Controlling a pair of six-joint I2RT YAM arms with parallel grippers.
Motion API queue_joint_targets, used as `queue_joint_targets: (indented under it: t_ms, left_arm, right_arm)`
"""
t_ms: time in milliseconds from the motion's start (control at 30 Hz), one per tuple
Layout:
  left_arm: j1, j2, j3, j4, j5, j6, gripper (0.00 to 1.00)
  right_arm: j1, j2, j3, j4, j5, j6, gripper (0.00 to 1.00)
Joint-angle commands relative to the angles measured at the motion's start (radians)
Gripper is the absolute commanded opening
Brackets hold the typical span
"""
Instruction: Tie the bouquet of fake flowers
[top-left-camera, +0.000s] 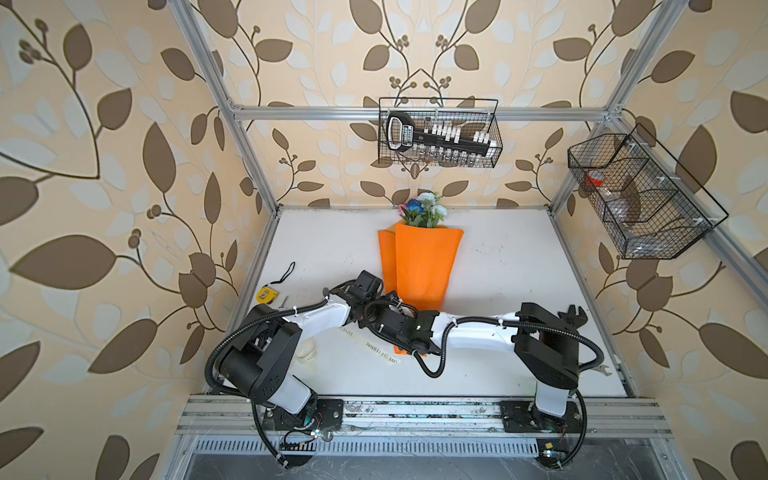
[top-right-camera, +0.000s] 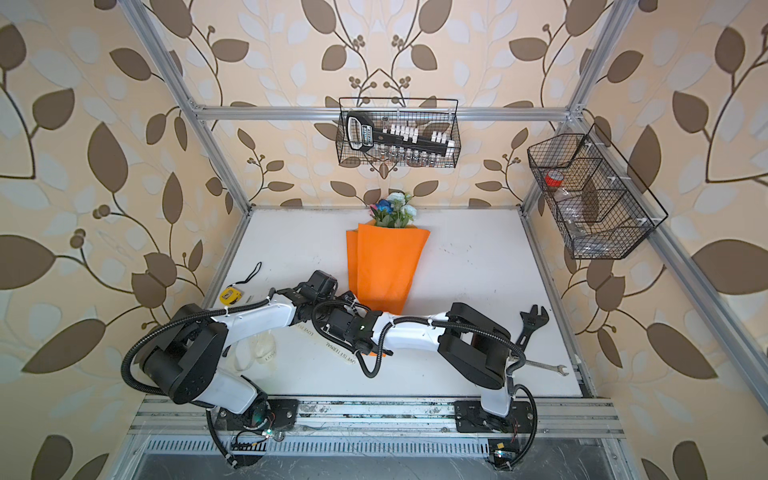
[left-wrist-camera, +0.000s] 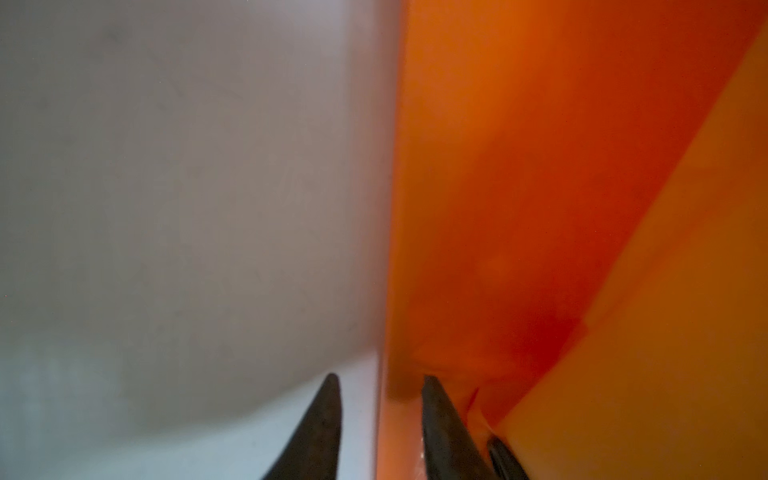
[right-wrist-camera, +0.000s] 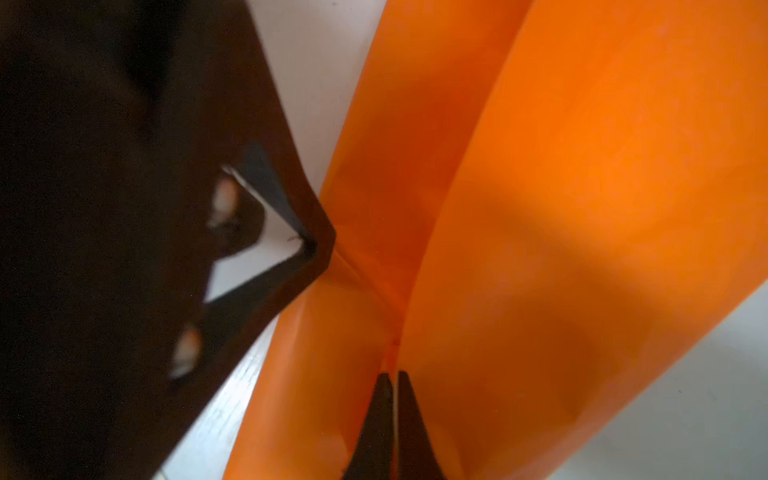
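Observation:
The bouquet of fake flowers lies flat on the white table, with its blooms (top-left-camera: 424, 210) (top-right-camera: 392, 210) at the far end. Its orange wrapping paper (top-left-camera: 424, 262) (top-right-camera: 386, 266) narrows toward me. Both arms meet at that narrow near end and hide it in both top views. My right gripper (right-wrist-camera: 393, 374) is shut, pinching a fold of the orange paper (right-wrist-camera: 561, 208). My left gripper (left-wrist-camera: 380, 378) is open. One fingertip (left-wrist-camera: 330, 399) is over the bare table, and its mate is over the paper (left-wrist-camera: 540, 166). The paper's edge runs between them.
A cream ribbon with dark lettering (top-left-camera: 382, 353) (top-right-camera: 340, 351) trails on the table under the arms, its roll (top-left-camera: 307, 353) near the left arm. A yellow tape measure (top-left-camera: 267, 295) lies at the left and wrenches (top-left-camera: 575, 313) at the right. Wire baskets (top-left-camera: 440, 133) (top-left-camera: 640, 195) hang on the frame.

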Motion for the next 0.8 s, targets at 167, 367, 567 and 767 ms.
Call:
queue_joint_targets:
  t_ms: [167, 367, 567, 767]
  left_arm:
    - [0.100, -0.201, 0.059, -0.070, -0.111, 0.059, 0.50]
    - [0.118, -0.205, 0.159, 0.004, -0.127, 0.141, 0.78]
    - [0.138, -0.066, 0.269, 0.050, -0.048, 0.211, 0.84]
    - [0.157, 0.060, 0.344, 0.097, 0.066, 0.250, 0.86]
  right_arm:
    - [0.008, 0.030, 0.031, 0.007, 0.017, -0.056, 0.02]
    - [0.008, 0.032, 0.029, 0.017, 0.012, -0.057, 0.01]
    - [0.008, 0.036, 0.028, 0.017, 0.008, -0.057, 0.01]
    - [0.008, 0.036, 0.028, 0.018, 0.004, -0.055, 0.01]
